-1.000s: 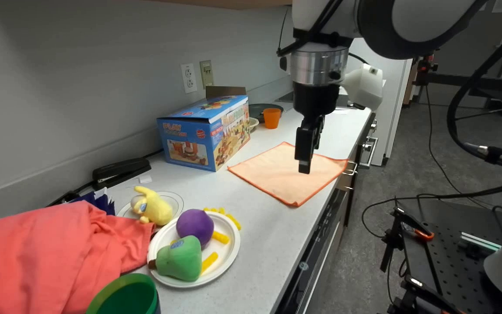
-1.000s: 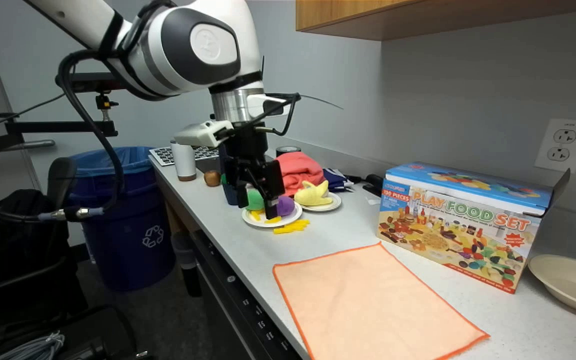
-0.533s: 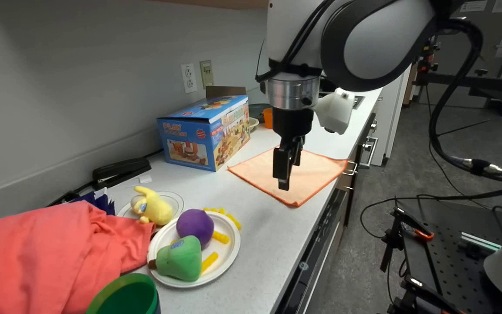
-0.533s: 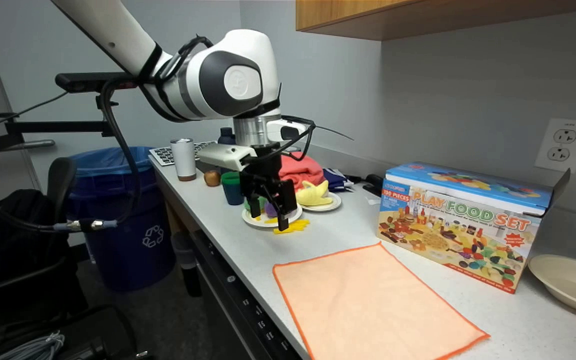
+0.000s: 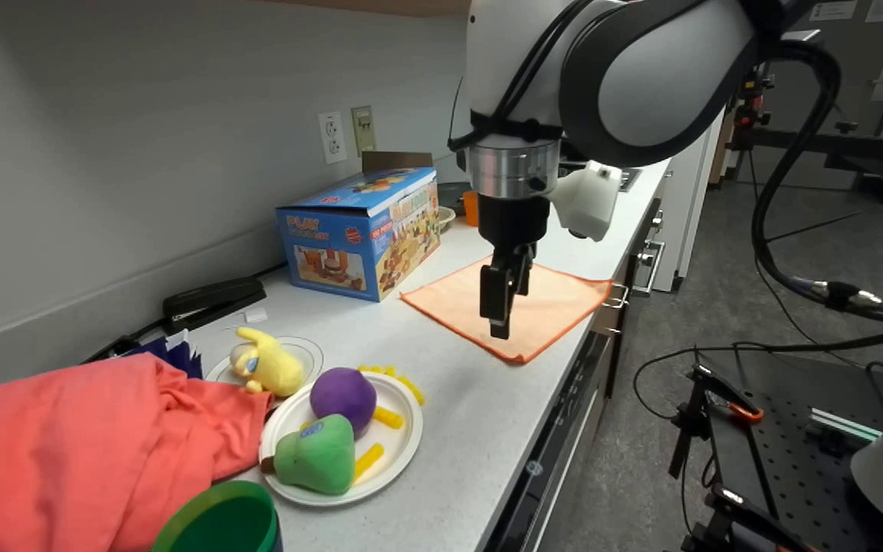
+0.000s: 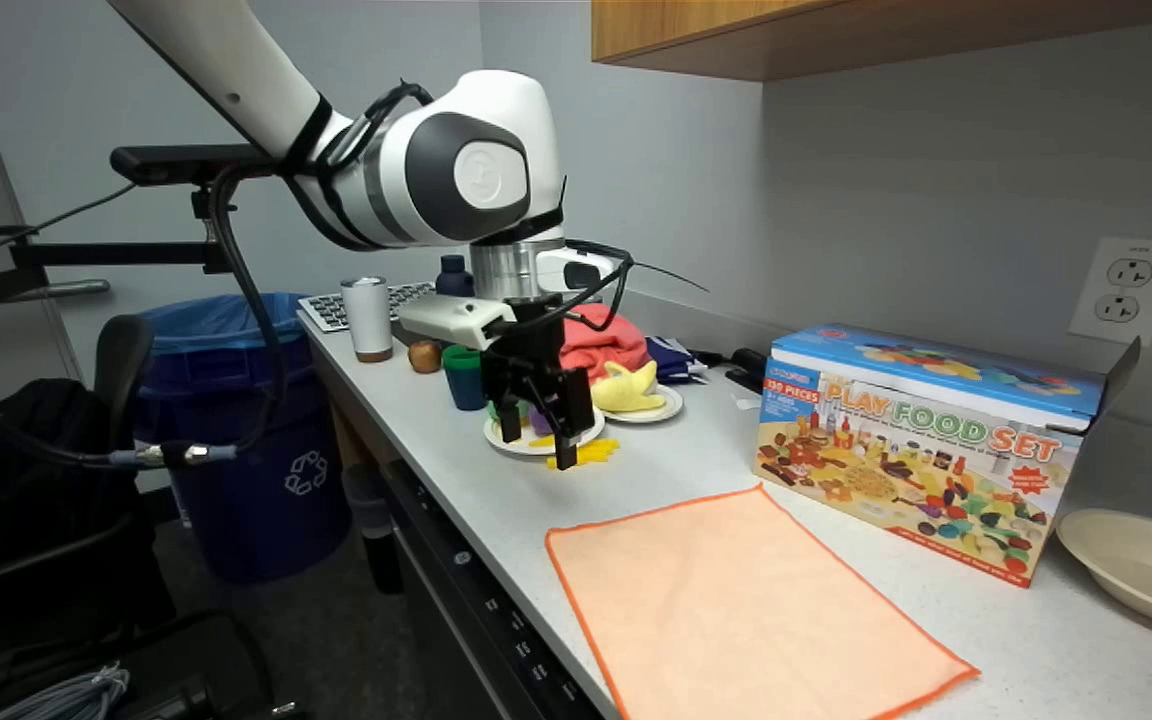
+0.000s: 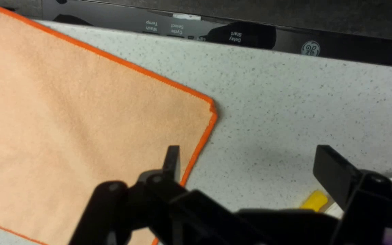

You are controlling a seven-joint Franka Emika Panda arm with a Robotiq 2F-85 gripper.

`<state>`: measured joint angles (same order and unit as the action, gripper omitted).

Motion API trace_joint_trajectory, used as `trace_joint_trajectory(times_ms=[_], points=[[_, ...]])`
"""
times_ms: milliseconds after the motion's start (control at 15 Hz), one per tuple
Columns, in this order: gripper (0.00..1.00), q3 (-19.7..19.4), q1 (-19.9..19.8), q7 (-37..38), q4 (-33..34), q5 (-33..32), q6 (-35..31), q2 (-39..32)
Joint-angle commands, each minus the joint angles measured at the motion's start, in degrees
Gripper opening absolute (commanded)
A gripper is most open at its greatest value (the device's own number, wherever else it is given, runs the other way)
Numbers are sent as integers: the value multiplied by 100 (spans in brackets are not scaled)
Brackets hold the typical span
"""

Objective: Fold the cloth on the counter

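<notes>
A peach cloth with an orange edge lies flat and spread out on the white counter [image 5: 449,445], in both exterior views [image 5: 556,307] [image 6: 746,610]. It fills the left of the wrist view [image 7: 90,119], with one corner [image 7: 211,105] near the middle. My gripper [image 5: 510,310] is open and empty, pointing down above the counter; it shows in an exterior view [image 6: 538,448]. In the wrist view the gripper [image 7: 248,148] has one finger [image 7: 173,160] over the cloth near its edge and the other finger [image 7: 335,173] over bare counter. No contact with the cloth shows.
A play food box [image 6: 916,450] stands by the wall beside the cloth. A white plate [image 5: 403,460] holds a purple toy [image 5: 343,397], a green pear [image 5: 315,456] and yellow sticks. A red cloth [image 5: 89,452] and a green cup [image 5: 219,521] lie beyond it. The counter's front edge is close.
My gripper has moved down, leftward in one exterior view and slightly rightward in another, mostly in the earlier half second. It stays open. The cloth has not moved.
</notes>
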<state>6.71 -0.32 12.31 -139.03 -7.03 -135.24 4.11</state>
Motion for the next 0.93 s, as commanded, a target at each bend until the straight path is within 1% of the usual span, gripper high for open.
trace_joint_trajectory(times_ms=[0,200,333,400,467,733,800,867], points=[[100,-107,111,1,-154,1,-171,-168],[99,-131,109,-37,-243,14,-383,-385],[96,-152,107,-30,-243,-15,-539,-526],[91,-169,106,-67,-214,-9,-609,-607],[94,-185,107,-69,-200,-22,-675,-673],[92,-260,99,-155,-169,-7,-902,-943],[87,-280,97,-179,-159,7,-942,-1004],[76,-297,98,-206,-151,18,-965,-1048]])
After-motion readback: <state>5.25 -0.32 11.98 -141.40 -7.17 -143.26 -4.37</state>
